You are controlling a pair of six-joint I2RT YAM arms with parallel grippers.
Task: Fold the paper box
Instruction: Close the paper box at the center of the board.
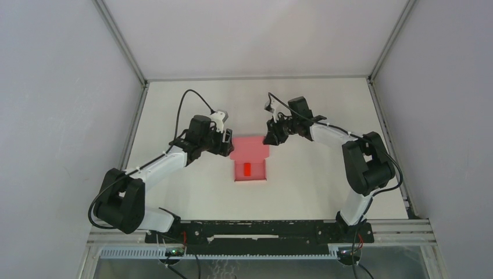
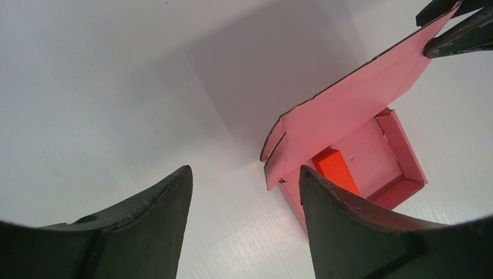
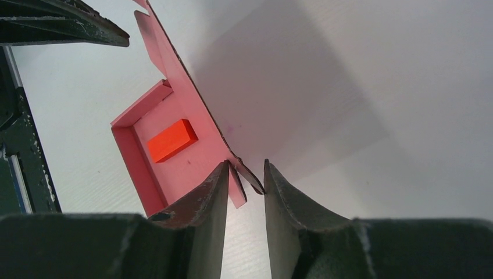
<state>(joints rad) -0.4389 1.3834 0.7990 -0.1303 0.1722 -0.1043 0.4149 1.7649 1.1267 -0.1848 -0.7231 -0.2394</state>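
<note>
Pink thin-cardboard paper box point(image 1: 250, 158) at mid-counter, its hinged lid point(image 2: 349, 107) raised: lid-closing looks to be the step in hand.

The box's tray sits open-side up on the white counter point(image 1: 314, 116) between the arms, with a small bright red rectangular block point(image 3: 171, 139) inside and the lid tilted up along its far edge. The right claw point(image 3: 245, 170) has narrowed around the lid's right corner tab; I cannot tell whether it pinches. The left claw point(image 2: 244, 174) gapes wide and empty just left of the box. Next, probably, a firm pinch, then swinging the lid nearward over the tray while the left claw steers the side tabs in.
</note>
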